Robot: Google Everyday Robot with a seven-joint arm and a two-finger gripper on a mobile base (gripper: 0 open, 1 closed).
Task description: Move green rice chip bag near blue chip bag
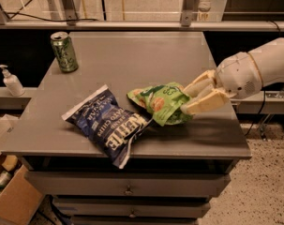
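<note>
At the right centre of the frame, the robot's cream-coloured gripper (186, 101) is clamped on the right end of the green rice chip bag (161, 103), one finger above the crinkled foil and one below. The pinch on that end lets the rest of the bag stick out leftward, ahead of the arm, so the bag leads the way across the desk (132, 60).

The green bag sits low over the front right part of the desk, its underside close to the grey top; whether it rests there cannot be told. Its left tip reaches the upper right edge of the blue chip bag (108, 125), which lies flat and slanted near the front edge at lower centre. The two are right beside each other, possibly touching.

Judged from this layout, the carrying appears nearly complete, with only the setting-down and release left. The risk is that the light foil bag nudges the blue one or slides when let go.

Well apart, a green drink can (64, 51) stands upright at the upper left corner of the desk. A white pump bottle (10, 81) sits on a ledge at the far left, and a cardboard box (15, 200) occupies the floor at lower left.
</note>
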